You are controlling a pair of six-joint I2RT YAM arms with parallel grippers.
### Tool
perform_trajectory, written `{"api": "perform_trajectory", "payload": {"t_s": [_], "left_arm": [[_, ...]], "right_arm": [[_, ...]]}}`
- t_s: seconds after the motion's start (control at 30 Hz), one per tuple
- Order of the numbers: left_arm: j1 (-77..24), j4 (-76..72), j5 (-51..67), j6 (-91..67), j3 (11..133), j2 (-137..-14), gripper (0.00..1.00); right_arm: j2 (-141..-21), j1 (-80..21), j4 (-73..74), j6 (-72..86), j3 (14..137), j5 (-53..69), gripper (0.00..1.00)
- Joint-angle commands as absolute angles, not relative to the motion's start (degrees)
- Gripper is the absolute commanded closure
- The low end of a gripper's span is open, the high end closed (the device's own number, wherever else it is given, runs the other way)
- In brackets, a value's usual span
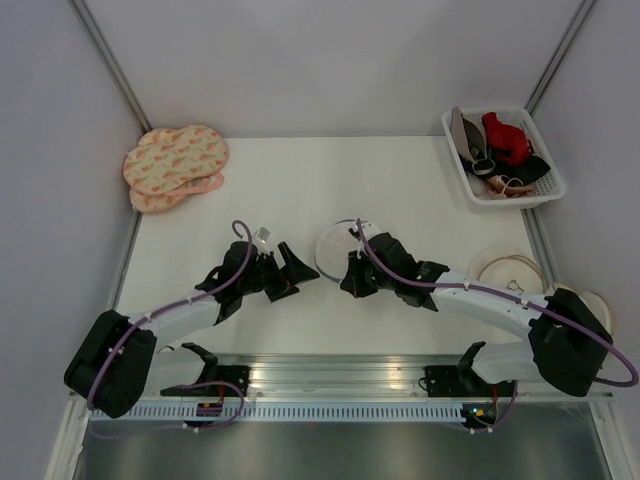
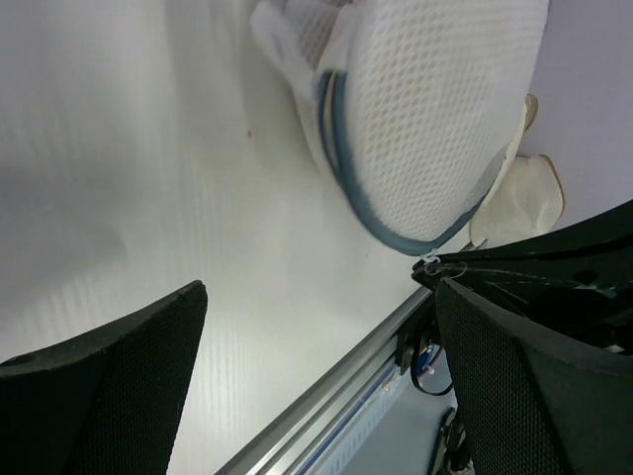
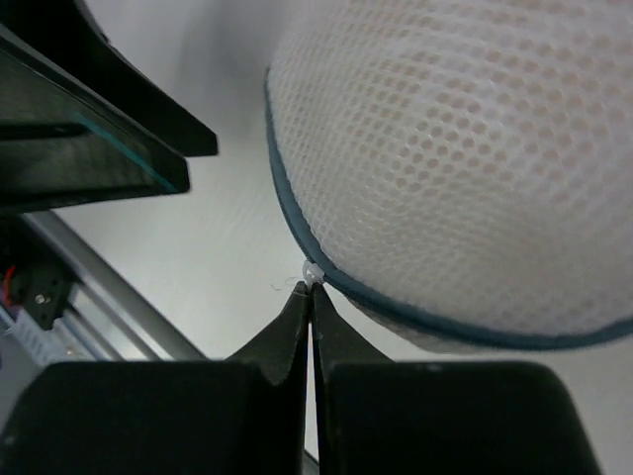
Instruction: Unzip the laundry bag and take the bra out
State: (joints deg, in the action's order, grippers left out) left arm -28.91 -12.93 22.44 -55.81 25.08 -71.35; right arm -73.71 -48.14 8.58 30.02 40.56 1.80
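Note:
The laundry bag (image 1: 335,247), a round white mesh dome with a dark grey zipped rim, lies at the table's middle. It fills the right wrist view (image 3: 455,148) and shows in the left wrist view (image 2: 435,109). My right gripper (image 1: 354,277) (image 3: 310,289) is at the bag's near rim, shut on the small white zipper pull (image 3: 313,271). My left gripper (image 1: 297,268) (image 2: 318,287) is open and empty, just left of the bag and apart from it. A faint peach tone shows through the mesh; the bra itself is hidden.
Pink orange-patterned pouches (image 1: 175,165) lie at the back left. A white basket (image 1: 549,170) with red and black garments stands at the back right. Cream round pouches (image 1: 510,270) lie right of my right arm. A metal rail (image 1: 330,370) runs along the near edge.

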Motion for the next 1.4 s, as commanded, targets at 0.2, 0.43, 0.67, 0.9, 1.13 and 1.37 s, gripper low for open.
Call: {"api": "perform_trajectory", "payload": {"t_s": [0.2,0.43,0.67,0.9,1.13,1.37], "left_arm": [[-29.6,-25.0,17.1,-69.0,17.8,-66.1,0.00],[-29.9,-32.2,17.3,-74.5,18.5,-70.9,0.02],[-31.9,-40.1,19.7,-77.3,19.1,-76.6,0.26],[-31.9,-38.2,19.5,-77.1,19.1,-76.0,0.87],[-27.9,-25.0,21.2,-66.9,24.8,-74.2,0.96],[-24.8,-18.9,25.9,-58.4,29.9,-78.4,0.98]], "right_arm": [[-78.7,-48.6,-6.8,31.4,41.0,19.9,1.00],[-76.0,-49.7,-6.6,30.8,38.9,19.9,1.00],[-75.1,-49.9,-7.0,29.6,38.0,20.2,1.00],[-75.6,-50.1,-2.6,27.9,38.6,18.2,1.00],[-75.9,-50.1,20.0,27.8,40.8,-4.3,1.00],[-74.8,-46.1,27.7,33.6,42.7,-26.8,1.00]]}}
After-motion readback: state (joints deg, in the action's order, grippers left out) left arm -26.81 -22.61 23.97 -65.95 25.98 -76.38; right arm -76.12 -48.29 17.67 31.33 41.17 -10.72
